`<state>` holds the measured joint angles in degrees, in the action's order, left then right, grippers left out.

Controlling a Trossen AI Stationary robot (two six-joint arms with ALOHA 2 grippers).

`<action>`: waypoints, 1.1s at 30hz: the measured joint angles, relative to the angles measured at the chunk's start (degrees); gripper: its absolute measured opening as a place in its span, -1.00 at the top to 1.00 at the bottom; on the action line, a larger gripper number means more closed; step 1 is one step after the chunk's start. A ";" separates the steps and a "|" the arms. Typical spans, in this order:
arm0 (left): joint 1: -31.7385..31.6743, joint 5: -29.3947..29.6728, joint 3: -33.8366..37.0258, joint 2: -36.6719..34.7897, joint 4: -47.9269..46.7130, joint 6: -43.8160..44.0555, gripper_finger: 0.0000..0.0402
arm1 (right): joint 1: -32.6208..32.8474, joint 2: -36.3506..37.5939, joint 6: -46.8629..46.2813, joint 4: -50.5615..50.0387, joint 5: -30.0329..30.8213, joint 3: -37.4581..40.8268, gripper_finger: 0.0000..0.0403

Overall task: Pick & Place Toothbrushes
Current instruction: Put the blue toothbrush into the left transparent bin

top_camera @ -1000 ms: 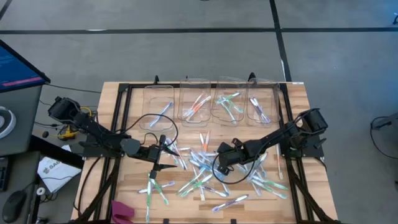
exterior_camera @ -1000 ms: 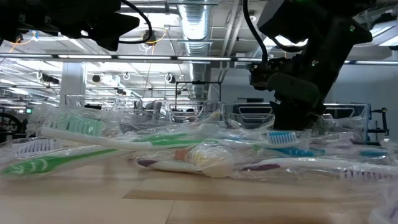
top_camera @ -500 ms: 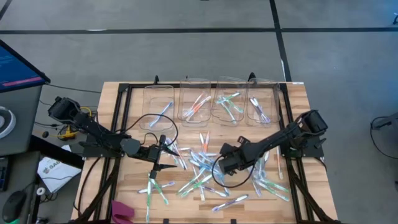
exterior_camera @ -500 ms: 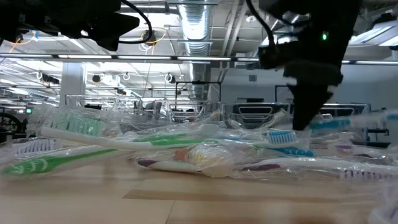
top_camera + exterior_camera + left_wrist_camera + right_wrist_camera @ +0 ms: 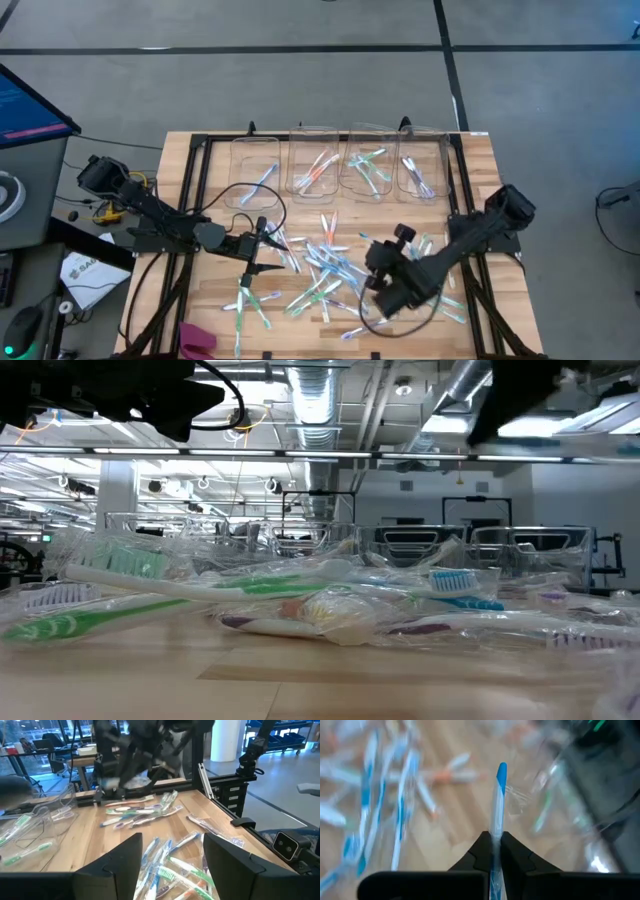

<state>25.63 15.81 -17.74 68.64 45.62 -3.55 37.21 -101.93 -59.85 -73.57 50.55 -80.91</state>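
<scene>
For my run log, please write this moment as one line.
right gripper: shut on blue toothbrush, raised over pile | left gripper: open, empty, above pile's left edge | bins: partly filled

overhead looks straight down; low sits level among the toothbrushes [image 5: 250, 588]; wrists ride close.

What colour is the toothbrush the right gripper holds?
Blue and white toothbrush, pinched in the right gripper; right wrist view shows it best.

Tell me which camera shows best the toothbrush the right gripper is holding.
The right wrist view: the blue toothbrush sticks out from the shut right gripper, in the middle of the picture. The high view shows only the toothbrush's tip over the pile; the low and left wrist views don't show it clearly.
</scene>
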 joint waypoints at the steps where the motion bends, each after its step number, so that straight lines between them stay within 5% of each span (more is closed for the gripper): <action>1: 0.00 0.02 -0.02 0.00 0.32 0.00 -0.02 | 1.00 0.00 -0.88 -0.36 3.06 -0.45 0.94; 10: -1.83 0.01 -0.04 1.19 6.45 -0.22 -0.02 | 7.05 0.00 -1.16 1.13 23.33 -1.07 0.94; 21: -5.14 -0.17 -0.89 19.18 28.06 -0.55 -0.02 | 8.98 -0.13 0.37 3.87 30.62 -1.07 0.94; 28: -7.86 -9.14 -6.44 25.98 29.34 -0.51 -0.02 | 12.00 -0.17 4.77 6.55 34.70 -1.11 0.94; 33: -8.60 -10.24 -9.16 26.82 29.32 -0.65 -0.02 | 12.68 -0.17 4.93 6.39 34.60 -1.11 0.94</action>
<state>17.03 5.58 -26.90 95.46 74.95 -4.20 49.89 -102.10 -54.92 -67.18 85.15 -82.02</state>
